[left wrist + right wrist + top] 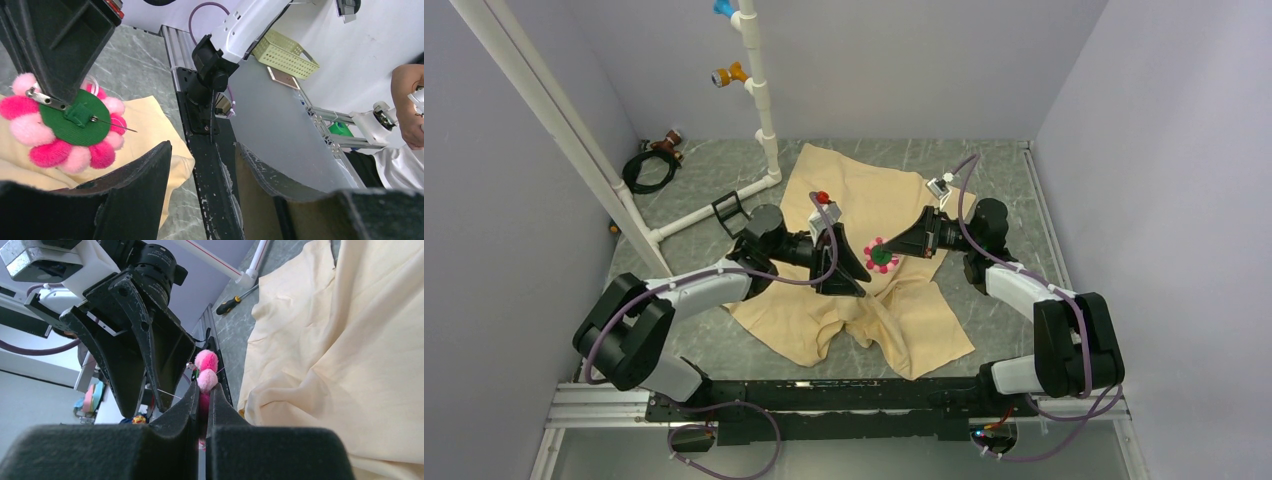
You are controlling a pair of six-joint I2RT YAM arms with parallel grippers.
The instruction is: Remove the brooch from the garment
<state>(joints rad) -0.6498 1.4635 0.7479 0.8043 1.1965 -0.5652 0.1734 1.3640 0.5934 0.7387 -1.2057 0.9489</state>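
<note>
Right hand [202, 405] is pinched tight on the pink fluffy flower-shaped brooch [70, 125], green felt back and bare pin showing, high above the beige cloth T-shirt [350, 365] on the grey marbled surface [1004, 190]. Left hand [842, 265] gapes just beside it.

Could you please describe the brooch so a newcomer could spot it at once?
Find the large beige garment, where the left gripper and right gripper meet over its middle. The brooch is pinched in the right one: a small ring of fluffy pink petals around a green disc, the only pink thing against plain cloth.
</note>
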